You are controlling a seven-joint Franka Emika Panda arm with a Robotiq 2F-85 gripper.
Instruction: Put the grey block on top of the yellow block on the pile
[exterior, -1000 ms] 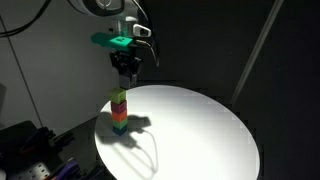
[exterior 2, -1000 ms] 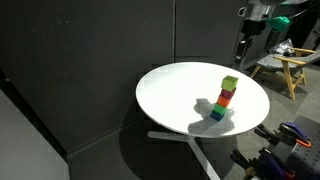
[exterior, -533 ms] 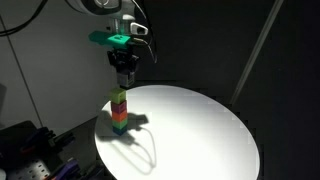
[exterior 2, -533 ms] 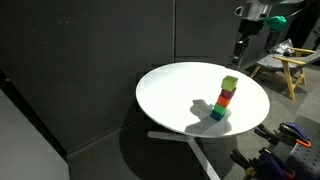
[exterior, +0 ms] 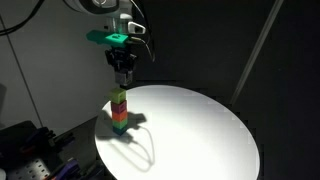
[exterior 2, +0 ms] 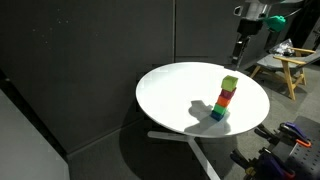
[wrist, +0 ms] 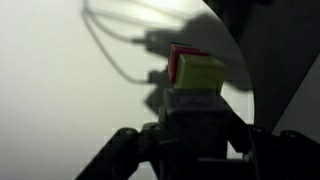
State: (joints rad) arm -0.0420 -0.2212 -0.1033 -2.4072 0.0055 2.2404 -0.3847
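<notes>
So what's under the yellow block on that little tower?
Stacked below the yellow block are a red cube, an orange cube, a green cube and a blue cube resting on the white table. The faces where the cubes touch are covered.

I see a round white table (exterior: 200, 130) — dark wall panels (exterior 2: 90, 60) behind it, wooden armchair (exterior 2: 285, 65) beyond it, hand clamps (exterior: 30, 150) beside it.

A robotics lab or test cell is indicated. A round white table (exterior: 200, 130) is enclosed by black panels (exterior 2: 90, 60), a loose cable (exterior: 25, 25) is strung overhead, hand clamps are placed beside the table, and a wooden armchair (exterior 2: 285, 62) is seen at the edge.
</notes>
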